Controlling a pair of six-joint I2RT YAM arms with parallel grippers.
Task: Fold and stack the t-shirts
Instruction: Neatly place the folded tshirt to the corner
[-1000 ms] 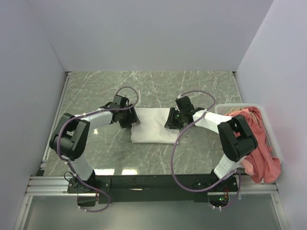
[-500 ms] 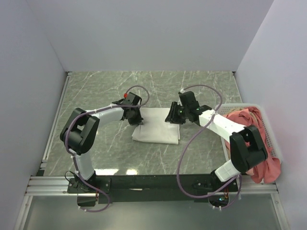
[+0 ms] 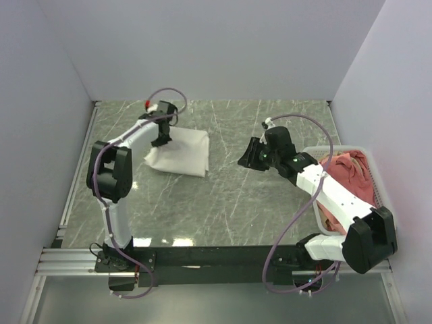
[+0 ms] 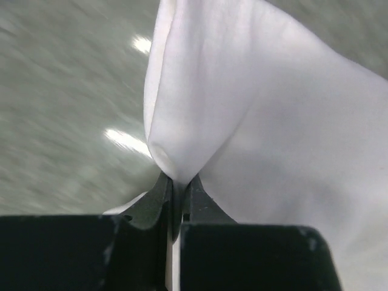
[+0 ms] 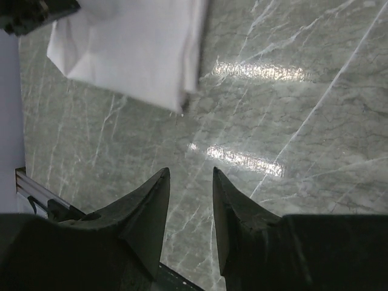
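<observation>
A folded white t-shirt (image 3: 181,152) lies on the marble table, left of centre and towards the back. My left gripper (image 3: 160,138) is shut on its far left edge; in the left wrist view the white cloth (image 4: 242,109) bunches into the closed jaws of the left gripper (image 4: 177,182). My right gripper (image 3: 247,155) hangs open over bare table to the right of the shirt, with nothing between its fingers. In the right wrist view the right gripper (image 5: 190,173) is open and the folded t-shirt (image 5: 133,48) lies ahead at upper left. Salmon-pink t-shirts (image 3: 351,182) fill the basket.
A white slatted basket (image 3: 378,177) stands at the table's right edge, pink cloth hanging over its near rim. Grey walls close in the back and both sides. A metal rail (image 3: 216,253) runs along the near edge by the arm bases.
The left gripper closed on the shirt's edge and dragged the folded shirt left and towards the back. The right gripper rose higher above the table.
</observation>
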